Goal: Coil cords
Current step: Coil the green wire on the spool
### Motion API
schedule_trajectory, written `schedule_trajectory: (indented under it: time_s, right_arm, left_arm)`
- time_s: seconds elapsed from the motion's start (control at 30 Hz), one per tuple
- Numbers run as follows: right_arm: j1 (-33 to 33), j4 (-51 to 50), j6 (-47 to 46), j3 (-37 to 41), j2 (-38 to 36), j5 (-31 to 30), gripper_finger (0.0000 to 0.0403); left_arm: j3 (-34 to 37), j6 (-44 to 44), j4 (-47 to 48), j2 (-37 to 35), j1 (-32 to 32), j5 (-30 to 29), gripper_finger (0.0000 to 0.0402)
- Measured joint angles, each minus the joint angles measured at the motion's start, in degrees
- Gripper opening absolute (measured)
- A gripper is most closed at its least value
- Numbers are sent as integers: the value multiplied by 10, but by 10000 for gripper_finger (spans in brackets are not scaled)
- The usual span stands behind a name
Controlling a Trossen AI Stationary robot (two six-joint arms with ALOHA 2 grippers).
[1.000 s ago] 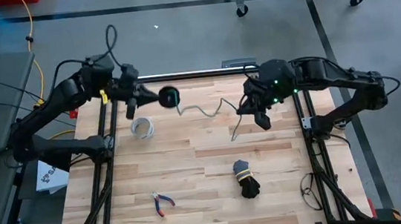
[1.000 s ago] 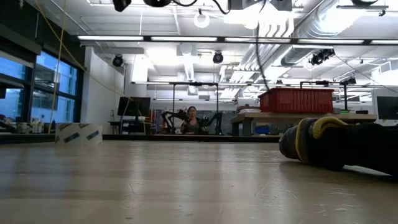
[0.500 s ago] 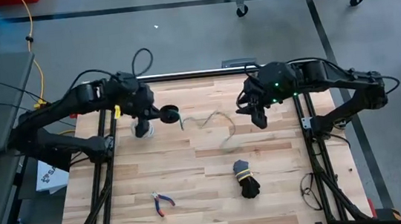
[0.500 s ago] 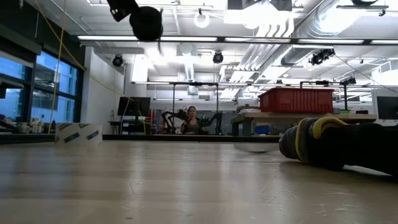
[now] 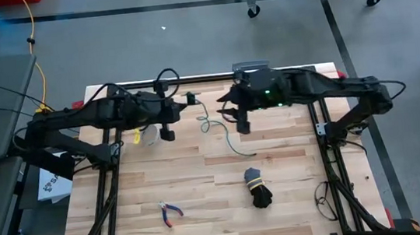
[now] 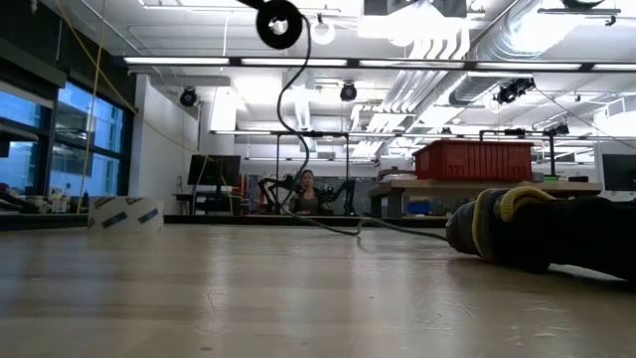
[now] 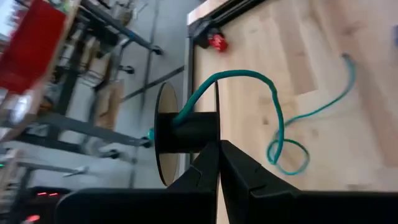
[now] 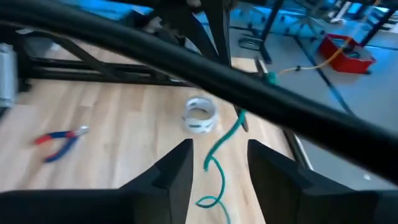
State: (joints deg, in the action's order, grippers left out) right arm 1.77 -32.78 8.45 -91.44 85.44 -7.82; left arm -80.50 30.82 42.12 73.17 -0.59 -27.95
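Note:
The cord's dark round coil hangs high over the table's far middle, with my left gripper shut on it. In the low view the coil is up near the top. The thin green tail drops from the coil and lies slack in loops on the wood. My right gripper hovers open just right of the tail. In its wrist view the tail shows on the table beyond the gap between its fingers. My left gripper pinches the rim of the coil's near round flange between its two shut fingers. The coil is lifted clear of the table, its axis lying level. The green tail comes off its core and hangs down slack.
A pale ring lies on the table under my left arm and also shows in the right wrist view. A black bundle with a yellow tie and red-blue pliers lie nearer the front. A person stands far back in the room.
My left gripper has carried the coil toward the table's right, still lifted. My right gripper has let go of the tail and moved toward the table's left. The tail, which had stretched across to the right gripper, has fallen slack onto the wood and gathered in loops.

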Motion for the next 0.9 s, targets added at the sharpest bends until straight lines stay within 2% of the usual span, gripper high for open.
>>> schedule_trajectory:
  time_s: [0.1, 0.2, 0.3, 0.53, 0.9]
  right_arm:
    - [-3, 42, 34, 0, 13, -9, 131]
    - [-7, 67, 55, 0, 23, -6, 131]
    - [-15, 68, 76, 0, 31, -1, 131]
    - [-19, 45, 100, 0, 36, -18, 131]
    - [-18, -2, 101, 0, 36, -56, 131]
  left_arm:
    - [-11, 8, 4, 20, -1, -3, 0]
    - [-20, 8, 5, 38, -1, 19, 0]
    - [-40, 8, 5, 62, 1, 23, 0]
    - [-88, -3, 4, 106, 6, 22, 0]
    - [-93, -13, -7, 109, -14, 23, 0]
